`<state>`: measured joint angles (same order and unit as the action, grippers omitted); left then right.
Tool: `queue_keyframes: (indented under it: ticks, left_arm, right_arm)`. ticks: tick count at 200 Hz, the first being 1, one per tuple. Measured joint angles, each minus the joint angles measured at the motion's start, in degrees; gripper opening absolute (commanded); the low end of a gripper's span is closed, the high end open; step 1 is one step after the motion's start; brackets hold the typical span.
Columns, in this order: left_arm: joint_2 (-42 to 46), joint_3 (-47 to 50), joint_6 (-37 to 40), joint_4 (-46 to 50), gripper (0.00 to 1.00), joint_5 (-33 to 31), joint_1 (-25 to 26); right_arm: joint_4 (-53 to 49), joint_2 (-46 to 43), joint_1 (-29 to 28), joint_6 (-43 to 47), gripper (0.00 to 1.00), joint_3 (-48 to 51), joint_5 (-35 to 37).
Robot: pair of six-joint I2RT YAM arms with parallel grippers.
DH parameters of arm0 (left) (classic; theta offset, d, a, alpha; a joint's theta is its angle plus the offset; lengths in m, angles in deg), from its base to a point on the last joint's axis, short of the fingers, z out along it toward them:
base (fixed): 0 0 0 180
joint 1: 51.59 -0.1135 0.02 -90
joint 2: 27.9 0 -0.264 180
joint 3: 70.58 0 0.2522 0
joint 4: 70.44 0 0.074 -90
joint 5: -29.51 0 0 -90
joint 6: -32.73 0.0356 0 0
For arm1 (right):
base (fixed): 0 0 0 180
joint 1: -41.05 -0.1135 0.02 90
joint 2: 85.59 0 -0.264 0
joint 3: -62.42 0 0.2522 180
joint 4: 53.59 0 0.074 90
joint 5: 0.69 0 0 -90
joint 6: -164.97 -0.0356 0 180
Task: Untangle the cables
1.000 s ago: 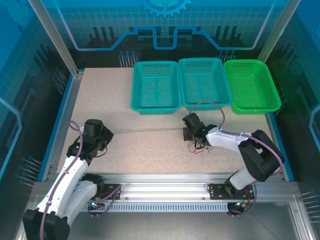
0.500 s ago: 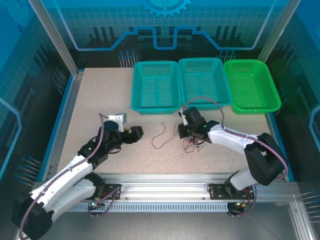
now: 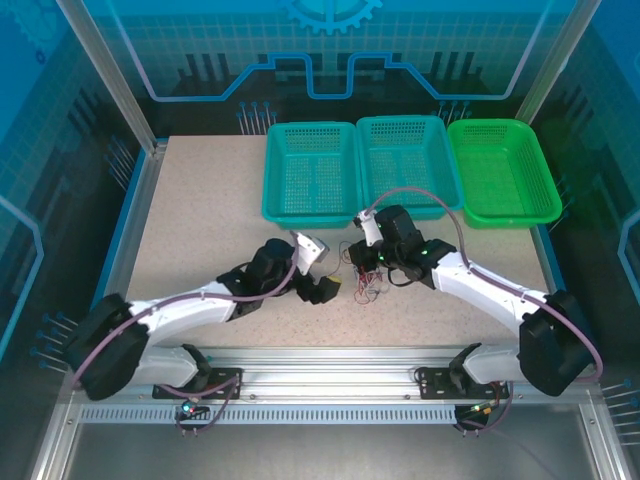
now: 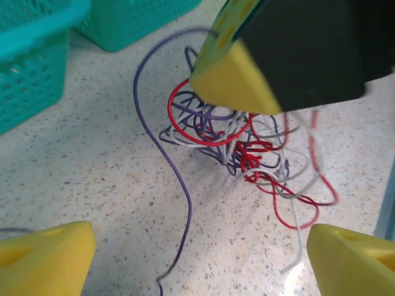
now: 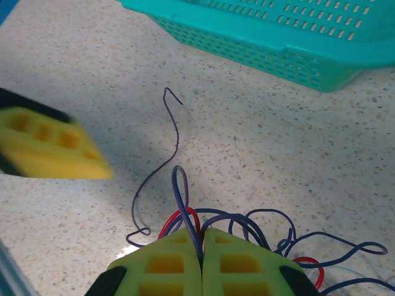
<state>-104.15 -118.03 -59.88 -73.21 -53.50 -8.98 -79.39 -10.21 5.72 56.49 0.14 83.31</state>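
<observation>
Pinching cables [image 4: 245,150] apparently, right pincer [image 5: 202,237]; left pincer [image 4: 200,237] agape.

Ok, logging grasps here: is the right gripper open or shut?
Shut. The right gripper has its yellow pads pressed together, with blue and red cables pinched between them.

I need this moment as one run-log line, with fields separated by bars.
phase: untangling | left gripper: open, near the cables | right gripper: shut on the cables | one dark strand: loose on table
</observation>
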Motion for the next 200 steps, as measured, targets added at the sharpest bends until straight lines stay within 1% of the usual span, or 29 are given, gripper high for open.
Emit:
queue_keyframes:
  ticks: [9,17,21,25,27,32,38,47,56,76,91,101,116,126,143,155,181,200]
  left_arm:
    - [-2.5,-0.5,-0.1,-2.1,0.83,0.0,0.1]
    - [-4.5,-0.7,-0.3,-4.1,0.74,0.0,0.2]
    - [-5.3,-0.8,-0.7,-5.0,0.68,-0.1,0.2]
    - [-6.2,-0.9,-0.9,-6.1,0.59,-0.3,0.3]
    - [-6.6,-0.9,-1.0,-6.5,0.52,-0.5,0.3]
    - [-7.6,-1.0,-1.4,-7.5,0.41,-1.0,0.4]
    - [-8.5,-1.2,-1.5,-8.4,0.29,-1.6,0.4]
    - [-9.9,-1.5,-1.7,-9.4,0.13,-2.7,0.5]
    - [-10.8,-1.9,-1.8,-9.9,0.0,-3.6,0.5]
    - [-11.4,-2.2,-2.1,-10.0,0.0,-5.1,0.5]
    - [-11.3,-2.2,-3.0,-10.4,0.0,-5.9,0.5]
    - [-10.6,-2.0,-3.8,-10.3,0.0,-6.4,0.5]
    - [-7.5,-1.2,-5.7,-10.1,0.0,-7.2,0.5]
    - [-3.8,-0.7,-7.2,-9.3,0.0,-7.9,0.4]
    - [3.5,-0.1,-9.6,-7.5,0.0,-8.8,0.1]
    - [9.2,0.5,-11.1,-6.0,0.0,-9.4,-0.6]
    - [21.6,2.1,-14.5,-1.7,0.0,-10.8,-4.5]
    - [27.4,2.4,-15.8,1.9,0.0,-11.9,-7.2]
  right_arm:
    - [0.0,-0.3,0.0,-0.5,0.0,0.0,-1.0]
    - [0.0,-0.4,0.0,-0.8,0.0,0.0,-1.9]
    - [0.0,-0.5,0.0,-0.9,0.0,0.0,-2.3]
    - [0.0,-0.5,-0.1,-1.0,0.0,0.0,-2.5]
    - [0.0,-0.5,-0.2,-1.0,0.0,0.0,-2.6]
    - [0.0,-0.5,-0.2,-1.2,0.0,0.0,-2.9]
    - [-0.1,-0.5,-0.3,-1.2,0.0,0.0,-3.1]
    - [-0.3,-0.5,-0.5,-1.4,0.0,0.0,-3.1]
    - [-0.5,-0.7,-0.6,-1.9,0.0,0.0,-3.1]
    - [-0.5,-1.2,-0.6,-2.6,0.06,0.0,-3.1]
    - [-0.4,-1.3,-0.7,-3.2,0.09,0.0,-1.5]
    - [-0.5,-1.1,-0.8,-4.4,0.12,0.0,1.9]
    - [-0.7,0.5,-0.9,-7.0,0.13,0.0,8.8]
    - [-0.8,2.4,0.0,-9.8,0.13,0.4,12.2]
    - [0.6,4.8,3.3,-13.6,0.17,3.2,14.6]
    - [1.0,4.9,5.3,-16.3,0.19,5.9,17.0]
    - [0.9,4.5,9.0,-20.5,0.21,10.2,21.2]
    - [0.9,3.0,11.6,-22.6,0.22,12.0,23.0]
